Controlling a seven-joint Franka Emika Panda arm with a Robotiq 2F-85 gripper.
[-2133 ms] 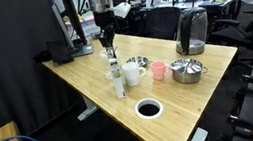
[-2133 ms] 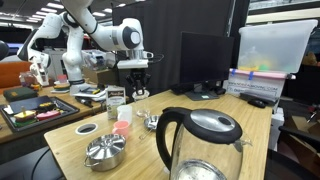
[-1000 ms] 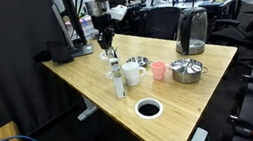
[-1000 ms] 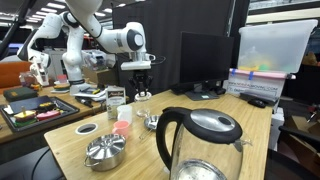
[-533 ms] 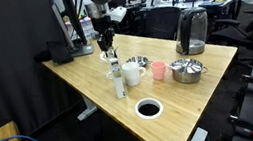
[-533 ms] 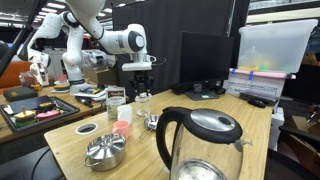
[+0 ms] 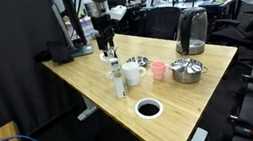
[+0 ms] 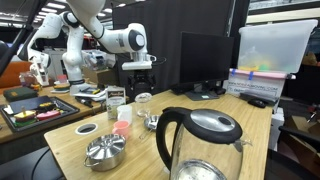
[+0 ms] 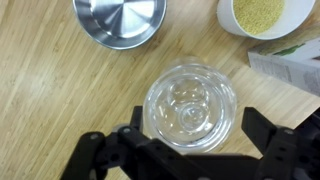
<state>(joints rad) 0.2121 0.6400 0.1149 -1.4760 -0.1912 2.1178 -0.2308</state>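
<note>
In the wrist view, the left finger [image 9: 128, 128] of the end effector [image 9: 190, 128] sits low and left of centre on the black frame. Its partner stands well over to the right, so the jaws are spread wide and hold nothing. Above them, at the top of the frame and left of centre, a steel bowl [image 9: 120, 20] rests on the wooden bench [image 9: 50, 80]. The clear glass [image 9: 190, 100] stands upright in the middle of the frame, seen from straight above. It lies squarely between the two fingers, with a strip of bench showing on either side, so neither finger appears to touch it. In the upper right corner is a white cup of yellow grains [image 9: 265, 14], and below it a carton [image 9: 290, 65] juts in from the right edge, near the glass but apart from it. In an exterior view the end effector [image 7: 109, 45] hangs left of centre, directly over the glass [image 7: 112, 67]. The carton [image 7: 118, 82], the white cup [image 7: 131, 74], a pink cup [image 7: 157, 71] and a lidded steel pot [image 7: 186, 69] follow to the right, with a kettle [image 7: 191, 30] behind them. In an exterior view from the opposite end of the bench, the end effector [image 8: 139, 80] again hangs just above the glass [image 8: 142, 99], left of centre.
</note>
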